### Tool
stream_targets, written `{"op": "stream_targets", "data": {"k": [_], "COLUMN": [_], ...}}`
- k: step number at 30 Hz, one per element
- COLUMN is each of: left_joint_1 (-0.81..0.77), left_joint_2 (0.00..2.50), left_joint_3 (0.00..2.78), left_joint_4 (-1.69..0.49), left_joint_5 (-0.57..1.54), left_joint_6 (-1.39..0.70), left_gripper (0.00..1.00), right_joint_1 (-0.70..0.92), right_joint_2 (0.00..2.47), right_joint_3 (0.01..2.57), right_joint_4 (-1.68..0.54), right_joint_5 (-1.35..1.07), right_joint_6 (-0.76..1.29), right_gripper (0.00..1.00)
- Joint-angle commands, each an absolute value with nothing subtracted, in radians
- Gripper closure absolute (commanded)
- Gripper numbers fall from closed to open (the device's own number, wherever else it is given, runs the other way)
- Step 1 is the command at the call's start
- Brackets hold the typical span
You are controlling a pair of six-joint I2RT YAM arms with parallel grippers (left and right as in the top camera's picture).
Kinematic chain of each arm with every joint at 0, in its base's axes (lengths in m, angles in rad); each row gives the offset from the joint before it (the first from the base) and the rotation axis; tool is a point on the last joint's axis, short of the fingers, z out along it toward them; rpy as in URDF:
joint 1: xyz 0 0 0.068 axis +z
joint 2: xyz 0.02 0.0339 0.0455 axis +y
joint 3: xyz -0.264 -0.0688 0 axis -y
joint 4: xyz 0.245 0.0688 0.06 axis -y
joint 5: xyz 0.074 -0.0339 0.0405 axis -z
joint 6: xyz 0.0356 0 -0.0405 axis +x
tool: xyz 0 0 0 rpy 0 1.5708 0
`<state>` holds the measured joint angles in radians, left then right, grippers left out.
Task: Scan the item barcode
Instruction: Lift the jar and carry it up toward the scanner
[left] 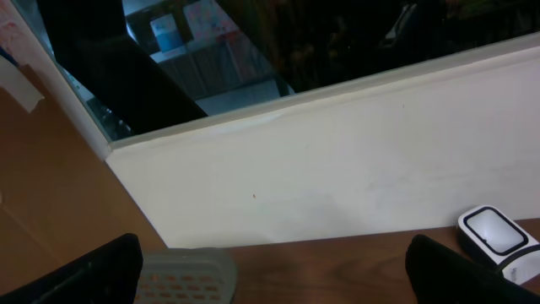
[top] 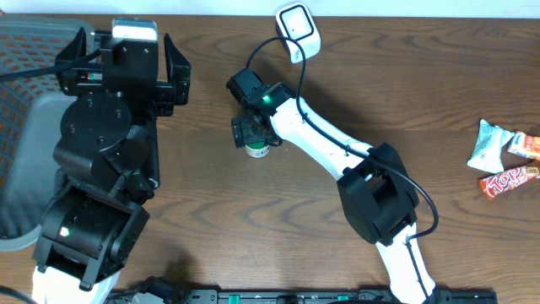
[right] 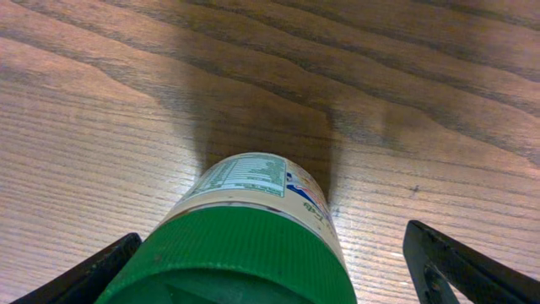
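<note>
Your right hand (right: 272, 232) is spread wide around the bottle (right: 291, 198), with one finger (right: 84, 274) on each side of its green lid (right: 228, 262). In the wrist view, the finger on the left sits just beside the lid. The other finger stands apart from it, with bare wood showing between them. Neither finger can be seen pressing the bottle.

The bottle stands lid up on the counter (top: 211, 236), near the middle of the surface, and a printed label (right: 245, 177) shows on its side. From overhead you see it just beneath the dark end of the right arm (top: 312, 135). It is well short of the white scanner (top: 299, 32), which rests near the counter's far edge.

Your left hand (left: 270, 249) is spread too, with nothing between its fingertips. It points toward the pale wall (left: 337, 169), and the scanner shows low at the right of its view. A grey mesh basket (top: 25, 51) sits at the counter's left side behind the left arm (top: 101, 143). Snack packets (top: 506, 160) lie at the right side, well apart from the bottle.
</note>
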<state>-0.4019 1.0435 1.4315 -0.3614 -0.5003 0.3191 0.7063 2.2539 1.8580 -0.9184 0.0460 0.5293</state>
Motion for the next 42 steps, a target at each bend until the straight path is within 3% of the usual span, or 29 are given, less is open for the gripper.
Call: {"op": "stream_targets", "data": {"k": [1,9,15,20,30,36,42], "left_joint_1": [-0.398,-0.398,-0.398,-0.398,-0.398,-0.398,-0.398], "left_joint_2": [1.038,1.038,1.038,1.038,1.038,1.038,1.038], "left_joint_3": [1.448,1.448,1.448,1.448,1.448,1.448,1.448], "left_joint_4": [-0.359,-0.359,-0.359,-0.359,-0.359,-0.359,-0.359], "left_joint_5": [-0.506,-0.506,-0.506,-0.506,-0.506,-0.506,-0.506], "left_joint_6": [0.328,0.329,0.328,0.328,0.328,0.328,0.328], "left_gripper": [0.00,0.00,0.00,0.00,0.00,0.00,0.00], "right_joint_1": [0.705,0.706,0.706,0.703,0.654,0.560,0.450], "right_joint_2": [2.297,2.324,2.323,2.321,2.321,2.321,2.321], "right_joint_3": [1.871,1.871,1.872,1.902,2.181,2.206,2.205], "right_joint_4": [-0.922,-0.927,-0.946,-0.996,-1.357,-1.501,-1.593], "right_joint_5": [0.077,0.077,0.077,0.076,-0.021,-0.154,-0.207], "right_joint_6": [0.519,0.527,0.530,0.529,0.517,0.477,0.400], "right_gripper": [0.08,0.11,0.30,0.32,0.33,0.40,0.39]}}
